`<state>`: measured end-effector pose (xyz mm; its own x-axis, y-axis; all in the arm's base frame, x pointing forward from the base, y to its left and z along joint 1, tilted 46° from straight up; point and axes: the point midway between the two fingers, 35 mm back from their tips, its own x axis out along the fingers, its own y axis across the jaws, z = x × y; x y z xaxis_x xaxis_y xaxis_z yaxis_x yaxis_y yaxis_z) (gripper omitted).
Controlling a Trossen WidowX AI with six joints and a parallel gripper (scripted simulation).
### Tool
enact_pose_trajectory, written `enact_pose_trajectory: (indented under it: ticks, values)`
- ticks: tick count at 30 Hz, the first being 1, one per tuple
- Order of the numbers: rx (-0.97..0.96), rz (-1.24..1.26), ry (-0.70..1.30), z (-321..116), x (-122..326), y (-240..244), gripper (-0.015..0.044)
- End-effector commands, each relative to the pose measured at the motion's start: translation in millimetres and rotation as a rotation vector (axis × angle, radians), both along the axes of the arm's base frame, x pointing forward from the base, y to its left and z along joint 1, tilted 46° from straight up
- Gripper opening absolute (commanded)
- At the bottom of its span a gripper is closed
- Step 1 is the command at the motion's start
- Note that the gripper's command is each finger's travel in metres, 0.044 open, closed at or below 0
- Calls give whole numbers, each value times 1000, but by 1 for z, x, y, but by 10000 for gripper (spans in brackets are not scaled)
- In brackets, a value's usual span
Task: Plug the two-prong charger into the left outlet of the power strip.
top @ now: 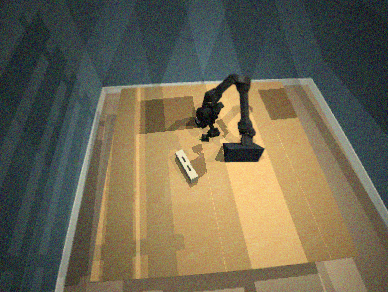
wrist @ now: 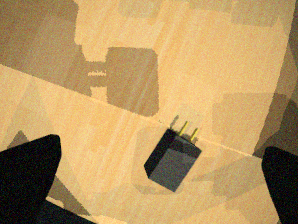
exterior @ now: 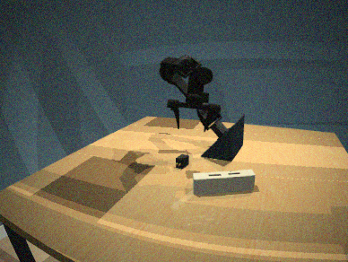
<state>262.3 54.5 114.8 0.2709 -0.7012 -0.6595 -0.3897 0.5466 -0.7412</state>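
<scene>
The black charger [top: 205,137] [exterior: 182,161] [wrist: 172,167] lies on the table, its two brass prongs [wrist: 189,131] pointing toward the top and slightly right of the wrist view. The white power strip [top: 193,175] [exterior: 224,185] lies apart from it, with two dark slots showing on its top; it is outside the wrist view. My gripper [exterior: 192,128] [wrist: 165,153] is open and empty above the charger, fingers pointing down. In the wrist view the charger shows between the widely spaced fingers, low in the picture. Whether the prongs touch the table is unclear.
The arm's dark base block [top: 242,153] [exterior: 228,143] stands close to the charger and the power strip. The wooden table [top: 200,225] [exterior: 287,215] carries bands of light and shadow, with the arm's shadow near the charger.
</scene>
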Motion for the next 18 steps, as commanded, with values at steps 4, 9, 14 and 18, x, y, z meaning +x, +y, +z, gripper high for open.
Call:
enact_pose_trajectory:
  ticks: [4,9,14,18]
  values:
    - [22,-127,-26,-5,0,-21,440]
    - [35,-225,-47,-8,-1,-37,440]
    - [47,-326,-70,-11,-3,-53,440]
    - [55,-409,-90,-15,-7,-66,440]
